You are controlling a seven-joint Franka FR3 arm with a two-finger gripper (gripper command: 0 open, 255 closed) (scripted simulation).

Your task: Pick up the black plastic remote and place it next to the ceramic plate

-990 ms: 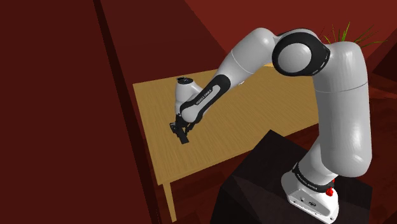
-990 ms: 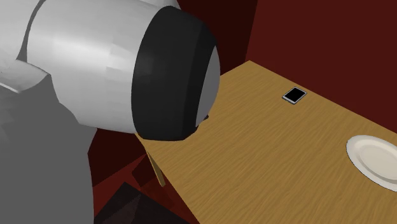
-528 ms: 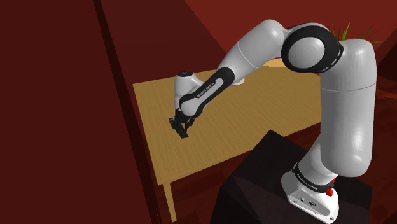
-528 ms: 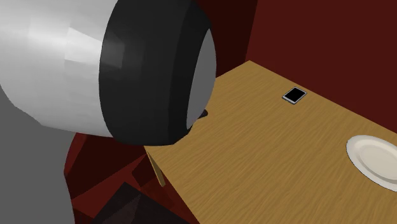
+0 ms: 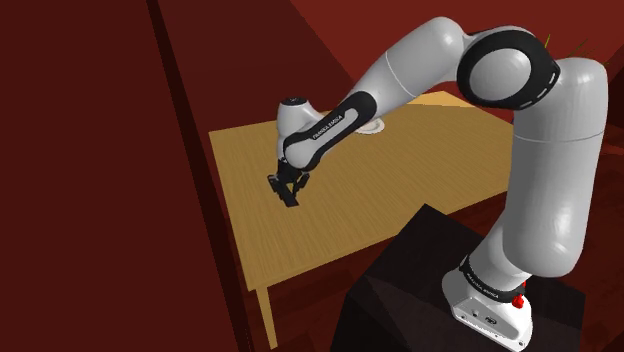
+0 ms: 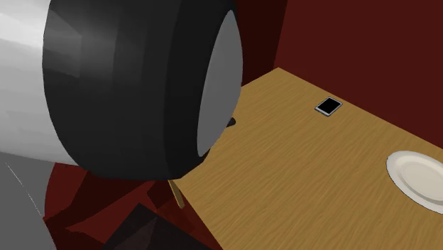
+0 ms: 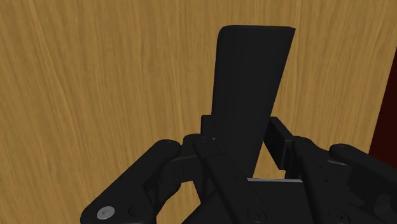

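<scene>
All-black two-finger gripper (image 7: 242, 127) clamped on the flat black rectangular remote (image 7: 251, 70) — held over the wooden table (image 5: 400, 170), near its edge at the shoulder view's left. Round white plate (image 6: 419, 177) lies apart, on the same table.

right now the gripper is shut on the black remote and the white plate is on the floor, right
No: the white plate sits on the wooden table, not the floor, as the second exterior view shows. The gripper is indeed shut on the black remote.
</scene>
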